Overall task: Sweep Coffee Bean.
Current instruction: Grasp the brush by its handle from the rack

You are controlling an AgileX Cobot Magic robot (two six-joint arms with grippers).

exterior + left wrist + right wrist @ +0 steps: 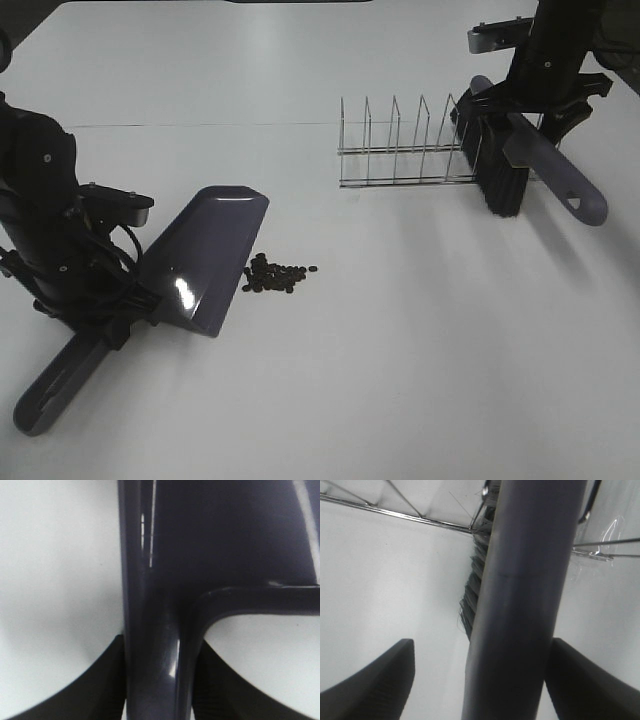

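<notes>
Currently I have two tools engaged, one per arm.

1. Left gripper (pixel 159 690): the jaws are clenched on the neck of the dustpan (pixel 205 255), with a finger pressed against each side of the handle. I judge the firm clamp is needed so the pan does not slide back when beans are pushed against it. The blade extends forward from the jaws and slopes down to the table (pixel 400 350).

2. Coffee bean (pixel 275 275): the pile lies on the table just beyond the blade's front lip, on the far side of the pan from the left jaws. That placement gives the beans a short path onto the blade.

3. Right gripper (pixel 480 680): the jaws are released and straddle the handle of the brush (pixel 497 170). A clear gap shows on one side, so nothing is gripped. The brush stands bristles-down at the end of the wire rack (pixel 400 150), which presents its handle between the jaws.

4. Next requirement, in my judgement: clamp the handle before lifting the brush clear.
</notes>
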